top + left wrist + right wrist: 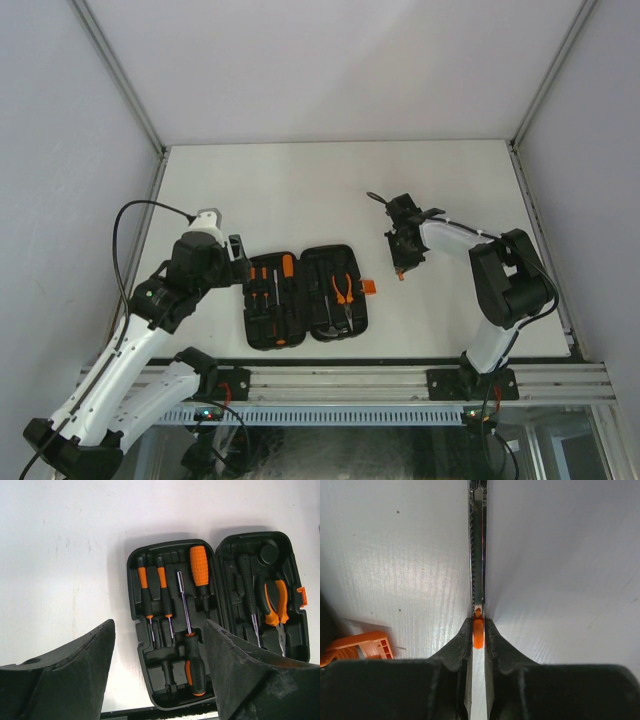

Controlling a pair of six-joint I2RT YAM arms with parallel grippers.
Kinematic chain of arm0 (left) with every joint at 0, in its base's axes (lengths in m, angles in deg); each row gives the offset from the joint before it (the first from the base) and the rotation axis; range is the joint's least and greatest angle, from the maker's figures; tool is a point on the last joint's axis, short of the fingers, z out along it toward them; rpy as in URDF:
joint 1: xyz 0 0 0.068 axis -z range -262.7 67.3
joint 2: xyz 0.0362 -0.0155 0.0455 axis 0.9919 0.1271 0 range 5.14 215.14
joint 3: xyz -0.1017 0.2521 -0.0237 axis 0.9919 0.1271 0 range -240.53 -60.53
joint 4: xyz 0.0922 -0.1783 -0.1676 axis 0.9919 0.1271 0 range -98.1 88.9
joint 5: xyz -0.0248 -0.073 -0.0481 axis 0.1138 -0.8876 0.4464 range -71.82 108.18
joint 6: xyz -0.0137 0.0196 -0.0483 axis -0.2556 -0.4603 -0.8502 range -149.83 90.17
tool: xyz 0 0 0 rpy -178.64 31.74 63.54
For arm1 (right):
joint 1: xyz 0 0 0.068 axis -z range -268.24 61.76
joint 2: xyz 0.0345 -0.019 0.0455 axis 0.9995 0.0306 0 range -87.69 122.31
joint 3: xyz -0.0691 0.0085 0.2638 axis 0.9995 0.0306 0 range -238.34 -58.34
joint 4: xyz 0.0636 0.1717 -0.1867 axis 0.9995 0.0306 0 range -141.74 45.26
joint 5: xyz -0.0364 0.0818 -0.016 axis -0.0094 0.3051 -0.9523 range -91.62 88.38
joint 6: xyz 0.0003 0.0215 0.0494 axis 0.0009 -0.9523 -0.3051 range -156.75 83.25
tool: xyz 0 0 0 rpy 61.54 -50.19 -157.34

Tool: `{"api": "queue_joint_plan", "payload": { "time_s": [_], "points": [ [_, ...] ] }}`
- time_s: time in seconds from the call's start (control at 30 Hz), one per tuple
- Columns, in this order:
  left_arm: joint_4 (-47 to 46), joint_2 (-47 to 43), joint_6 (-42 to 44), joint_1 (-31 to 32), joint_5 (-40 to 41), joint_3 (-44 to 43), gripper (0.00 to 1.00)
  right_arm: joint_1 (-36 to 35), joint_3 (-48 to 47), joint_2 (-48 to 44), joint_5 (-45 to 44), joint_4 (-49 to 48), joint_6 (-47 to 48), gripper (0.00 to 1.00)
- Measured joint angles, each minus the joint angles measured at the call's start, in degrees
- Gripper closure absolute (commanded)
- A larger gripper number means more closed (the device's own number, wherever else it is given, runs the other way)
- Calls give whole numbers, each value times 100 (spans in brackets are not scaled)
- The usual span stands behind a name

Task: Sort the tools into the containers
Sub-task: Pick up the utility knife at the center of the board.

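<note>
The black tool case [303, 322] lies open near the table's front edge, its orange latch [367, 287] pointing right. In its left half sit two slim screwdrivers [145, 597], an orange-handled driver [199, 565] and a longer black-handled screwdriver [195, 667]. The right half holds orange-handled pliers [276, 602] and a dark-handled tool [246, 582]. My left gripper [160, 640] hangs open just left of the case, holding nothing. To the right of the case, my right gripper [478, 630] is shut on a thin tool [478, 580] with a toothed metal edge and an orange end [401, 275], held low over the table.
The case's orange latch [362, 647] shows at the lower left of the right wrist view. Metal frame rails [330, 380] run along the near edge, and grey walls close in the back and sides. A cable [150, 206] loops off the left arm.
</note>
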Motion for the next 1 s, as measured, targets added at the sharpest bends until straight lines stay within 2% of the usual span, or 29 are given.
{"api": "queue_joint_plan", "payload": {
  "time_s": [0.03,0.53,0.87,1.0],
  "points": [
    [0,2,0,0,-4,0,25,-4,0,0,0,2,0,100],
    [-2,0,0,0,-4,0,25,-216,151,-267,-142,-13,-391,100],
    [-2,-2,-2,0,17,0,25,-291,697,-1554,-188,-369,-1069,100],
    [-2,0,0,0,17,0,26,-588,787,-2131,-122,-557,-1290,100]
  ]
}}
